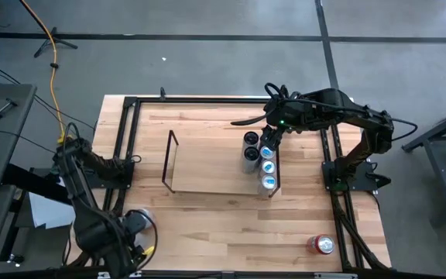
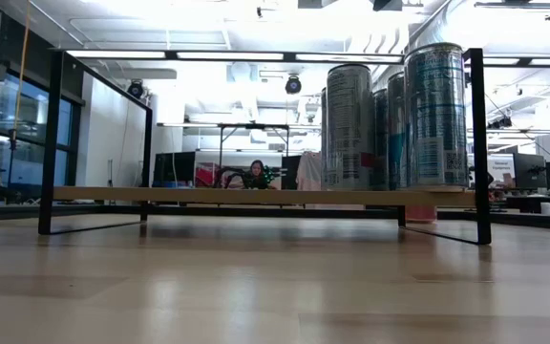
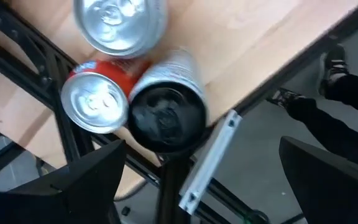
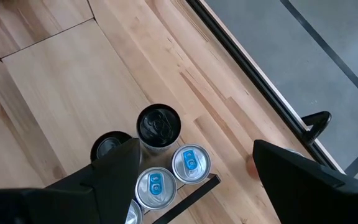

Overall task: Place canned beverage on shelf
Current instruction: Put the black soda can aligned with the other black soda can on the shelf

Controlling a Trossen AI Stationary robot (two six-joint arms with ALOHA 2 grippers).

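The shelf sits in the middle of the table. Five cans stand close together at its right end, two with black tops and three with blue tabs. The right gripper hangs just above these cans. Its fingers are apart and hold nothing.

The left gripper is at the near left corner of the table. Its fingers are wide apart and empty. Under it stand three cans that touch: a silver one, a red one and a black-topped one.

One red can stands alone near the right front corner.
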